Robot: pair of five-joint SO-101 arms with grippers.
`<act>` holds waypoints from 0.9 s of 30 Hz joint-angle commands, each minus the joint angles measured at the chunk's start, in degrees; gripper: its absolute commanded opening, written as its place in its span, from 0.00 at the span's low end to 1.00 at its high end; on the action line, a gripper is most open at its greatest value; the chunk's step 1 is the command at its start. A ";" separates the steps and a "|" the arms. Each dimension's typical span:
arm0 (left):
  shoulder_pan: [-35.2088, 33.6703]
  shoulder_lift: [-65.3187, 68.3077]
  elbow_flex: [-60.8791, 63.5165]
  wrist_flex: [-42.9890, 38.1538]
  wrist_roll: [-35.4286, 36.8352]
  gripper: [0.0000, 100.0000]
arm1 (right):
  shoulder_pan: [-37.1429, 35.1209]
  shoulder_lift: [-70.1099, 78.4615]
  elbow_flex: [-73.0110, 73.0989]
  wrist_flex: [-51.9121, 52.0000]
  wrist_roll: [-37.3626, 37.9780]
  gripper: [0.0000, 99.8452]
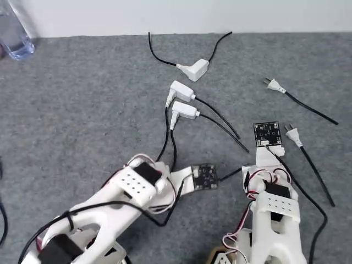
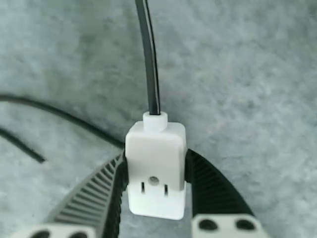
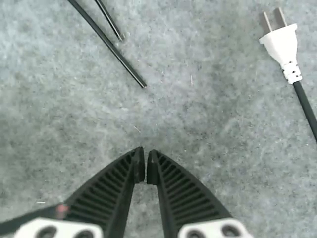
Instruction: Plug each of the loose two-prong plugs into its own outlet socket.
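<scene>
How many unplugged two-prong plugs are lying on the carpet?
2. The far plug lies toward the back right; the near plug lies beside the right arm. The arms may hide more.

Tabletop is grey carpet [image 1: 71, 110]: felt-like cloth, matt, rough, loose fibres standing up. Socket [image 2: 156, 168]: white moulded plastic, smooth, soft satin sheen. Its cord [image 2: 148, 54]: black plastic jacket, smooth, slightly glossy. Left fingers [image 2: 99, 193] and right fingers [image 3: 119, 183]: black plastic, matt, ribbed faces, with white matt plastic at their bases. Plug [image 3: 281, 42]: smooth white plastic body, faint sheen. Its prongs [image 3: 274, 19] are bare metal, dull grey shine. Arm shells [image 1: 278, 206]: white plastic, matt, slightly grainy look. Bottle [image 1: 14, 33] in the corner: clear, glossy. Wall [image 1: 192, 14]: white, smooth, matt.
</scene>
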 commanded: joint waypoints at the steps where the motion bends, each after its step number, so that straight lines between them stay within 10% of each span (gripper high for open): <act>1: 2.11 -2.46 0.92 0.44 0.53 0.02 | 0.31 -0.04 -3.16 -1.10 -0.44 0.01; 14: -1.23 -2.46 1.01 0.18 1.23 0.03 | -0.66 -0.04 -3.08 -0.84 -0.09 0.01; 20: -1.14 -2.90 0.92 0.18 15.65 0.25 | -1.54 -0.13 -2.29 -1.19 0.09 0.01; 27: 2.81 -2.90 1.27 4.13 9.32 0.28 | -1.54 -0.13 -2.29 -1.19 0.09 0.01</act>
